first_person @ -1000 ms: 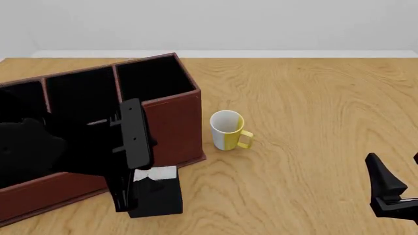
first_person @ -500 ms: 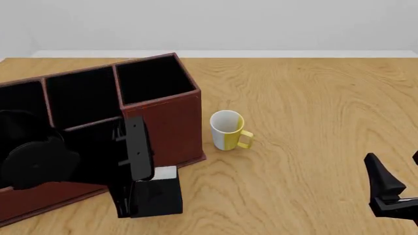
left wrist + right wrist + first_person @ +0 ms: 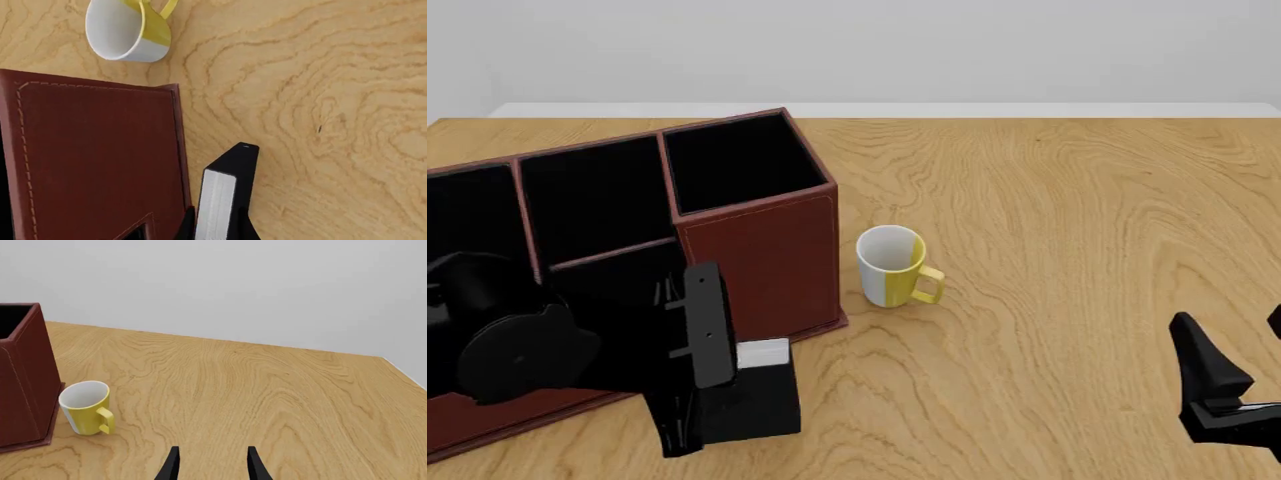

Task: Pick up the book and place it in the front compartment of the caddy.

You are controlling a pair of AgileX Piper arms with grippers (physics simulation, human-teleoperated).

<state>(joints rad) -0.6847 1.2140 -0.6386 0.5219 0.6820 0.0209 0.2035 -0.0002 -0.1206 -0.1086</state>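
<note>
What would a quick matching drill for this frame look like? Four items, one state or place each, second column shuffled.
Items:
1. book
2. mug
3. right gripper
4. caddy

States:
A. yellow outside, white inside, standing upright on the table
B. open, holding nothing, hanging over bare wood
C. red-brown walls with black lining, several slots
D. black cover, white page edge, between the left gripper's fingers just in front of the caddy wall

Pairs: 1-D, 2-A, 3-B, 4-C
</note>
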